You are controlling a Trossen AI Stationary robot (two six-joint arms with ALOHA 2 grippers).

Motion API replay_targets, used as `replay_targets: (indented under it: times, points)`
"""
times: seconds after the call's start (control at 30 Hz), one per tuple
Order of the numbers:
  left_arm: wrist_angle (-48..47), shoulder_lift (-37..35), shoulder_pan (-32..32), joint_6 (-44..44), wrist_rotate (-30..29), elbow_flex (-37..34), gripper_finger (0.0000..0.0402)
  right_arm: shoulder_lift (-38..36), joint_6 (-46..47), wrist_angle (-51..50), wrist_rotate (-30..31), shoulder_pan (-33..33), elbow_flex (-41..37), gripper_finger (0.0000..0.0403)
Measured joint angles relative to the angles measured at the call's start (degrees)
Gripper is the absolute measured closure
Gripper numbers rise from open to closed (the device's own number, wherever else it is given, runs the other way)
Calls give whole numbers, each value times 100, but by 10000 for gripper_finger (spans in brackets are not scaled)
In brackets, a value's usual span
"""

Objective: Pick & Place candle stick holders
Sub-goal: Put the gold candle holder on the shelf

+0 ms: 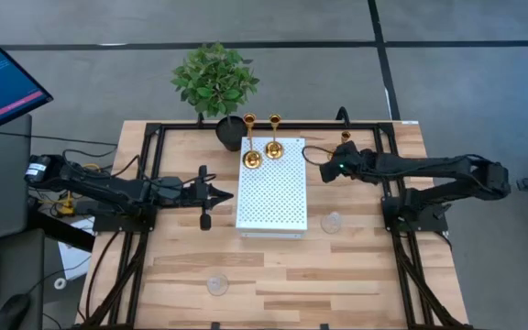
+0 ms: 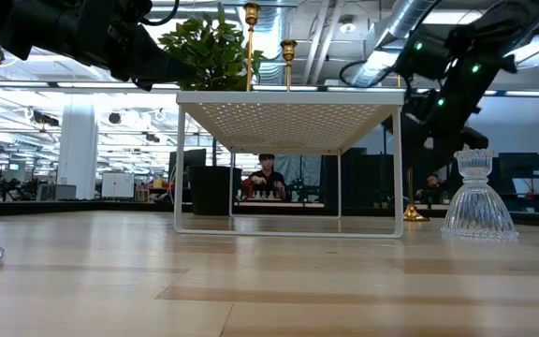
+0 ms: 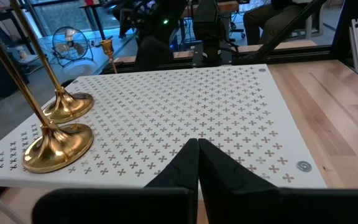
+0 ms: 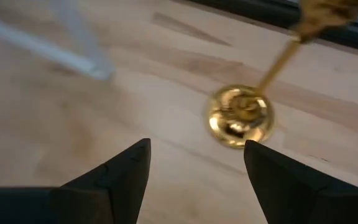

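right tool (image 4: 194, 174) released, upper right of high frame | short gold candle stick holder (image 4: 240, 116) upright on bench just ahead, stem vertical | left tool (image 3: 197, 163) clenched, farther, at white board (image 1: 271, 197)

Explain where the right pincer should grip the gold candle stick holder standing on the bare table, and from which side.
Grip the thin stem of the gold candle stick holder, just above its round base. It stands upright, so the open right pincer should probably come in level from the side; the flat base offers no hold.
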Motion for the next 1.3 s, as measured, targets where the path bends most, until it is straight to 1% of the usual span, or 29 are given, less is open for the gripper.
replay_targets:
  times: [0.07,0.2,0.33,0.47,0.53,0.67,0.73,0.9,1.07,1.3]
  points:
    - [0,0,0,0,-2,0,395,176,234,10,92,-111,0,154]
    - [0,0,0,-1,1,0,395,481,265,77,392,-260,0,154]
    - [0,0,0,-2,1,0,395,678,262,542,596,-378,0,154]
    - [0,0,0,0,1,0,395,799,99,1055,659,-461,4,154]
    - [0,0,0,0,1,0,395,812,71,1082,703,-519,4,154]
    - [1,0,0,0,1,0,395,808,44,1036,991,-547,4,161]
    - [0,0,0,0,1,0,395,794,46,1042,1092,-544,4,172]
    - [0,0,0,0,1,0,395,793,-50,1040,1102,-592,4,215]
    - [0,0,0,0,1,0,395,793,-175,1039,1108,-687,4,268]
    - [0,0,0,0,1,0,395,793,-520,1045,1406,-726,4,340]
